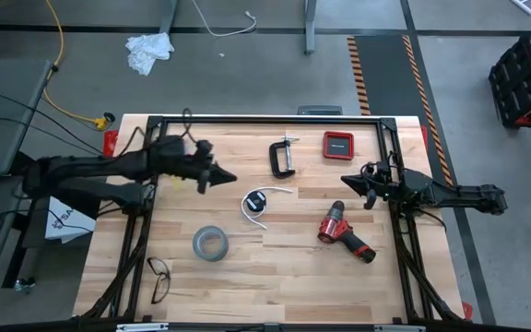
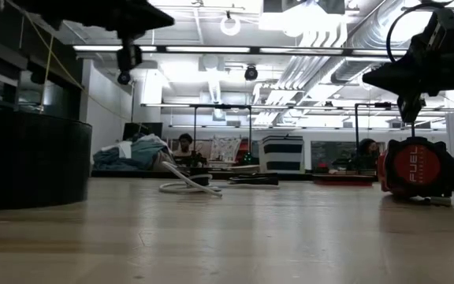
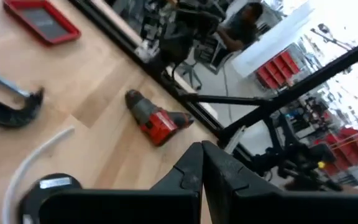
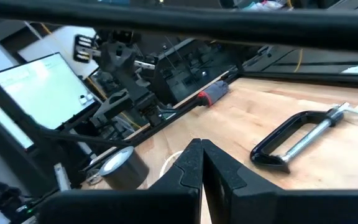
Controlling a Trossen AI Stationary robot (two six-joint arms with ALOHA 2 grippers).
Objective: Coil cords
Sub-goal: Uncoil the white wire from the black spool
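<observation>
Both grippers are hovering closed and empty above the table, with the cord lying between them.

The left gripper (image 1: 227,176) is hanging with fingers pressed together, holding nothing; the white cord (image 1: 256,205) with its black disc is lying just beyond and below its tips, near the grey tape roll (image 1: 209,243). Further right, the right gripper (image 1: 347,181) is waiting, fingers likewise together and empty, just above the red drill (image 1: 344,232).

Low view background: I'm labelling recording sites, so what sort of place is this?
Probably a workshop-style lab or open industrial office: exposed ceiling ducts, a person seated at a distant desk, hazard-striped floor tape and red tool cases beside the wooden table.
</observation>
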